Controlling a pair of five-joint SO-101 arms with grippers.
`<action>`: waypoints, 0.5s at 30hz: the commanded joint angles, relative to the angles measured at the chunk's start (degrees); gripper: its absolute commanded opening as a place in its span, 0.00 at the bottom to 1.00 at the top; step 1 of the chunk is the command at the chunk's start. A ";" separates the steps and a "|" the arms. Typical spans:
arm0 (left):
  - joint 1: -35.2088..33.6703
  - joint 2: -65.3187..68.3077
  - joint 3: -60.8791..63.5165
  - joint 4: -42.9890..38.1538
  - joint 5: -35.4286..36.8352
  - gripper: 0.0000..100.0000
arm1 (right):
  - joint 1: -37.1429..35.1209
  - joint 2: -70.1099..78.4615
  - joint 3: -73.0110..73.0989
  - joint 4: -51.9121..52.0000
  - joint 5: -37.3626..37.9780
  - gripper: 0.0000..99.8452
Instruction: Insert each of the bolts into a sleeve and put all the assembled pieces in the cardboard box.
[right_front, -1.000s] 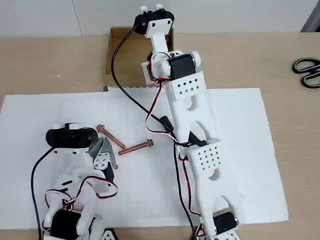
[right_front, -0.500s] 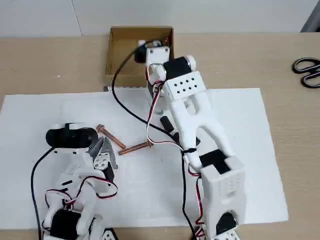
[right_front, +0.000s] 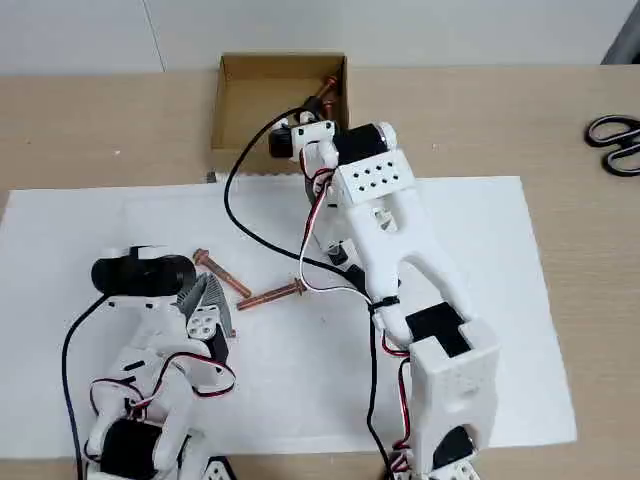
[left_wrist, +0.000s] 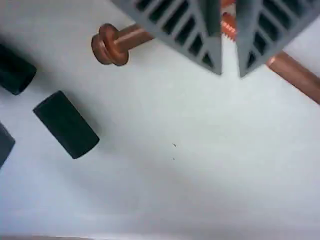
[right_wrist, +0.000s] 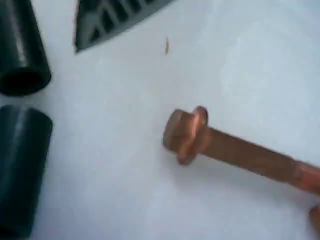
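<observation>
Two copper bolts lie on the white paper in front of my left gripper. In the left wrist view the left gripper hangs shut just above a bolt, holding nothing. Black sleeves lie past the bolt's head. My right gripper sits low over the paper, just in front of the cardboard box. One of its grey fingers shows with nothing held, and I see it as open. A bolt and two sleeves lie below it. A bolt-and-sleeve piece rests in the box's right corner.
The white paper covers most of the table in front of the arms. Scissors lie at the far right on the bare wood. The right arm's black cable loops over the paper near the bolts.
The right arm has pulled back from over the box and folded toward its base. That uncovers an assembled piece in the box's right corner. The left arm has kept still.
</observation>
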 joint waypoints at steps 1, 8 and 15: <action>-0.09 -0.44 -0.57 -0.44 -0.53 0.01 | -0.22 0.22 -0.44 -1.27 3.52 0.26; 0.09 -0.44 -0.57 -0.44 -0.53 0.01 | -0.92 3.21 -0.53 -4.35 0.70 0.26; 0.09 -0.44 -0.57 -0.44 -0.53 0.01 | -1.27 5.41 -0.53 -6.99 -2.46 0.26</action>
